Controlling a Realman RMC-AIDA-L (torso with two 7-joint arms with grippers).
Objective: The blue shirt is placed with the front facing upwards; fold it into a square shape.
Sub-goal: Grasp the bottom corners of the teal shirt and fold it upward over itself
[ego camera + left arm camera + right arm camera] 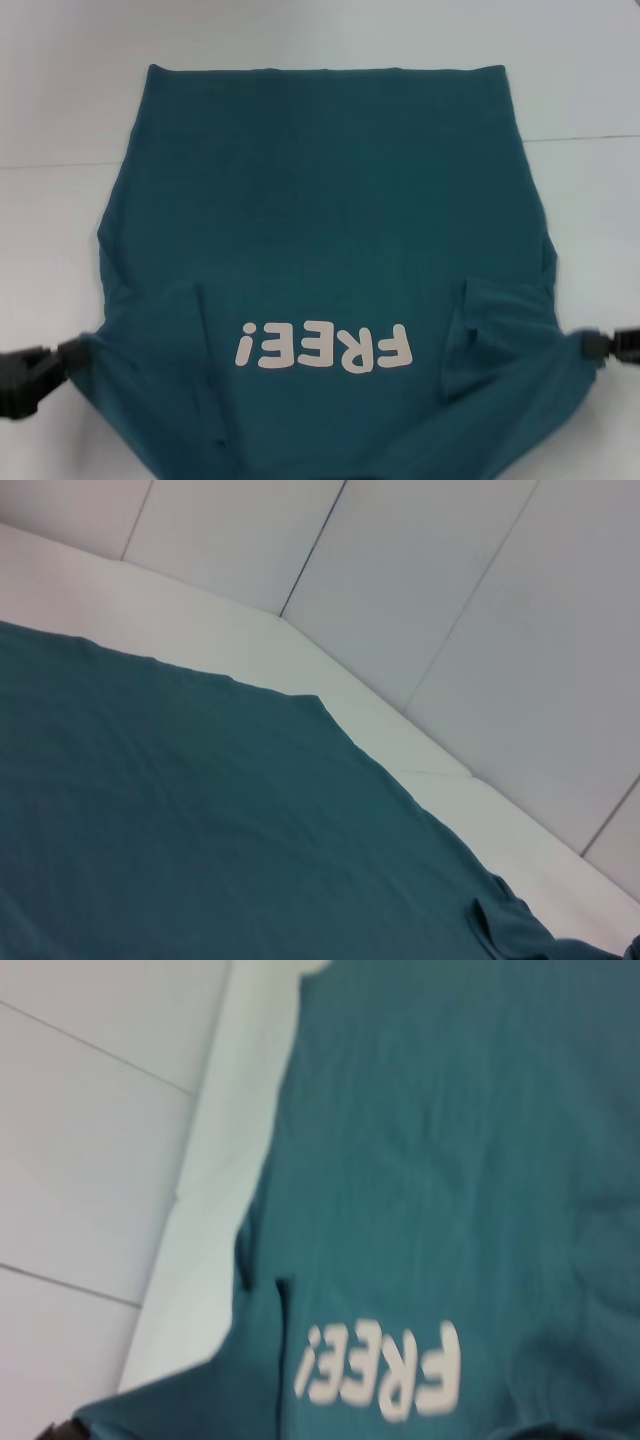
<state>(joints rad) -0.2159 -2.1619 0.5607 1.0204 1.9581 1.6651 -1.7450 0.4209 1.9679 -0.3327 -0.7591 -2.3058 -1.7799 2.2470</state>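
Teal-blue cotton, the blue shirt (330, 230) lies mid-table with the left gripper (75, 355) at eight o'clock and the right gripper (585, 345) at four each pinching an edge, so uneven pulling could skew the fold.

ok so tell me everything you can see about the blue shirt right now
The blue shirt is dark teal, soft-looking knit cloth, lying front up on the white table with its straight hem at the far edge. The cream "FREE!" print reads upside down from the head view. Folds bunch near both sleeves. The left gripper and right gripper each meet a near side corner, pulling the cloth taut between them.
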